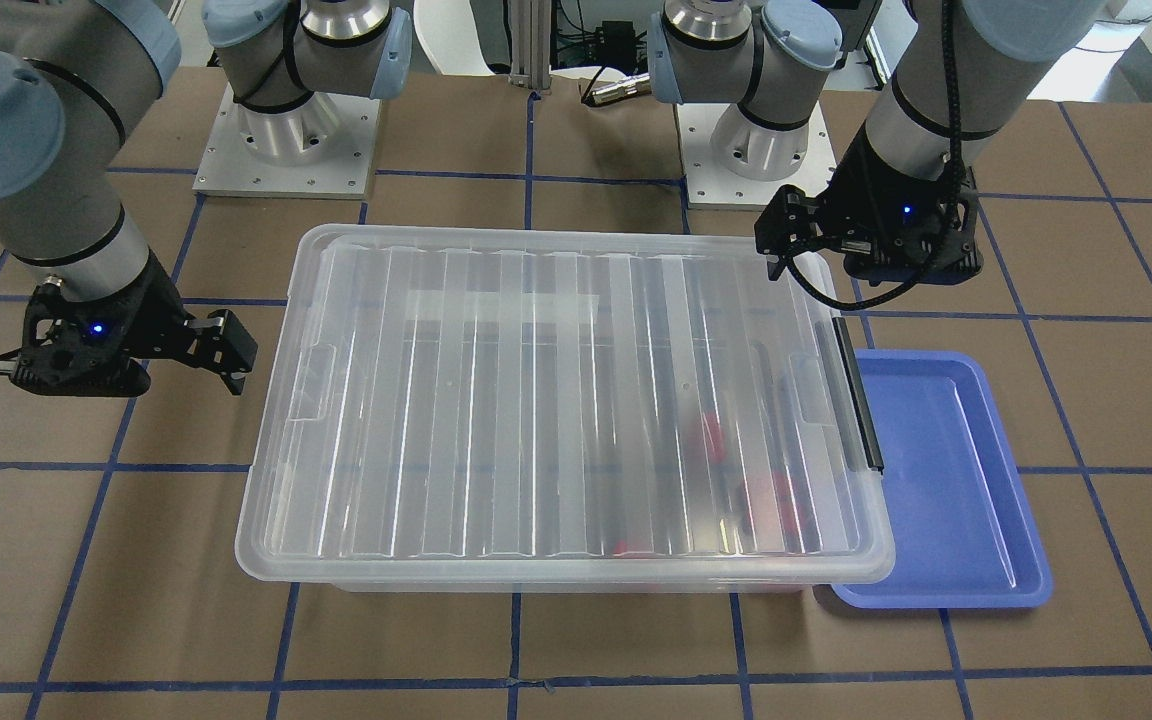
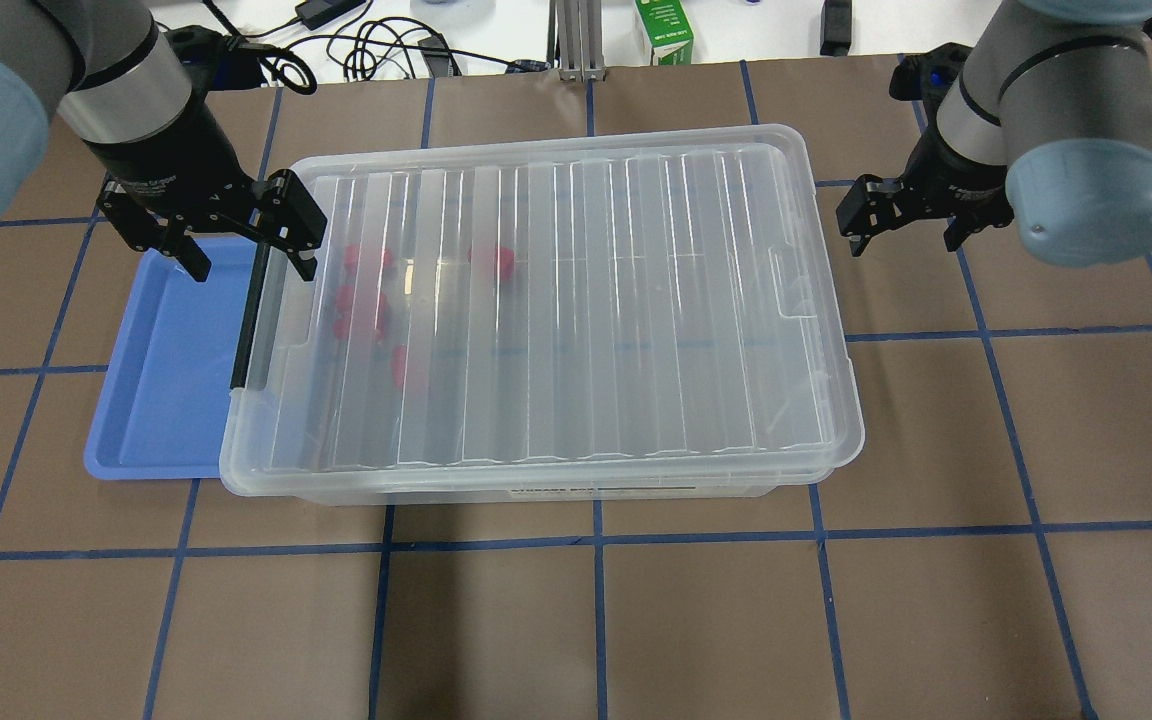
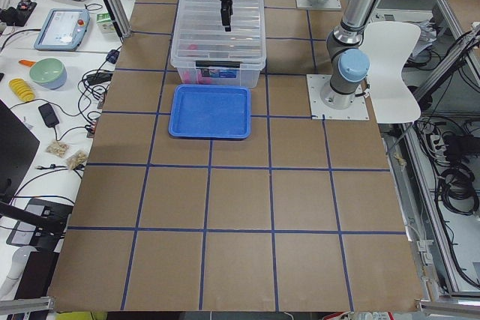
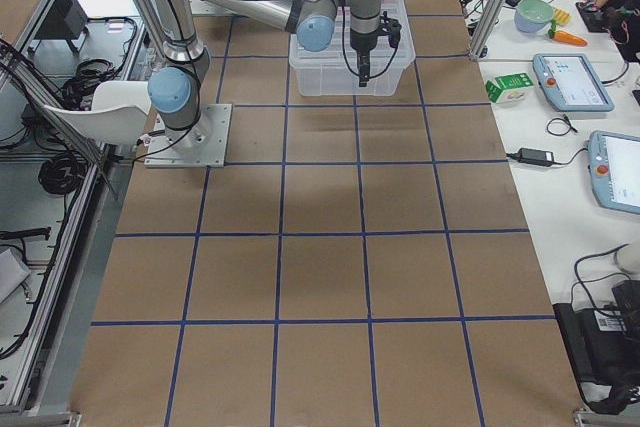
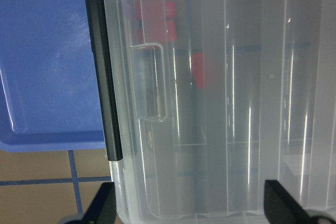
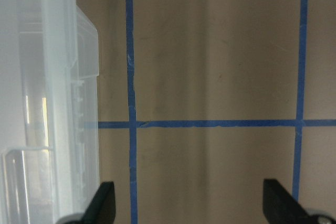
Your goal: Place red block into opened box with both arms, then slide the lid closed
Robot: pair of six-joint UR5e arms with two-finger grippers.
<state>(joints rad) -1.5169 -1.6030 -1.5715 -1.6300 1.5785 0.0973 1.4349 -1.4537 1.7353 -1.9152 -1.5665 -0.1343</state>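
The clear box [image 2: 536, 480] stands mid-table with the ribbed lid [image 2: 576, 300] lying flat over nearly all of it. The black bar [image 2: 246, 315] shows just outside the lid's edge at my left end. Several red blocks [image 2: 361, 300] lie inside near that end, blurred through the lid, and show as red blocks [image 5: 197, 69] in the left wrist view. My left gripper [image 2: 248, 258] hangs open above the bar-side corner, holding nothing. My right gripper [image 2: 906, 220] is open and empty over bare table, just off the opposite short end.
A shallow blue tray [image 2: 156, 400] lies empty against the box's bar end, under my left gripper. Cables and a green carton [image 2: 671, 30] sit beyond the far table edge. Brown table with a blue tape grid surrounds the box.
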